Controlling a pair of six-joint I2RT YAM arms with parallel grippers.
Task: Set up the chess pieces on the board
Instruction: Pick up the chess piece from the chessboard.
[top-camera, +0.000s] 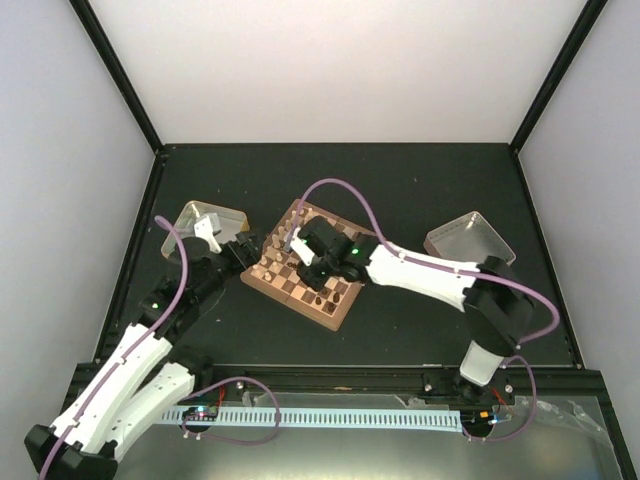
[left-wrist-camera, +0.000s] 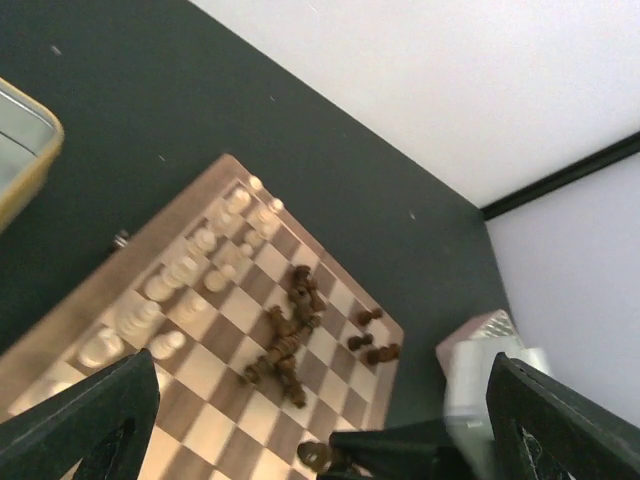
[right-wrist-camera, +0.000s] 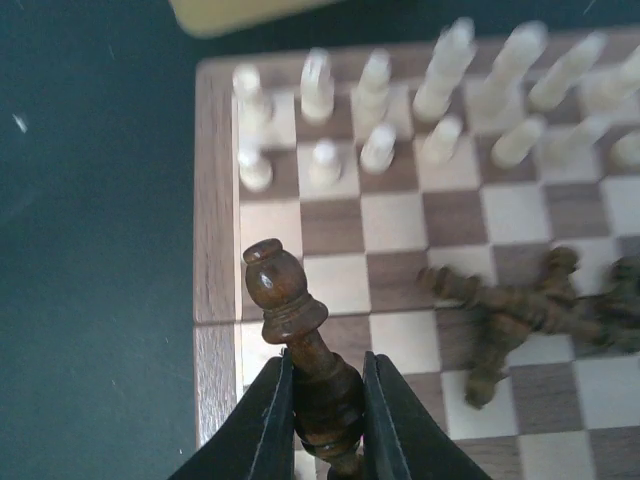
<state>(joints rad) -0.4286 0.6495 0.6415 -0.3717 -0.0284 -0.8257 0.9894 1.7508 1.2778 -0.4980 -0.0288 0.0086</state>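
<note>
Right wrist view is showing you the right gripper pinching a dark brown piece by its lower body. The jaws are narrowed tight against it and its rounded head is sticking up above them. It is hanging over the board just inside the left rim; you cannot tell whether its base is touching the wood. Beyond it the pale cream pieces are standing in two rows along the far edge, taller ones behind and short ones in front. To the right the other dark brown pieces are lying tumbled in a heap across the middle squares.

Left wrist view is showing you the left gripper spread wide with nothing between its jaws. A few dark ones are sitting apart from the heap, nearer the far rim.

Top external view is showing the board lying skewed on the black table between two shallow metal trays. The left tray is sitting just beside the left gripper, and the right tray is lying well apart from the board.
</note>
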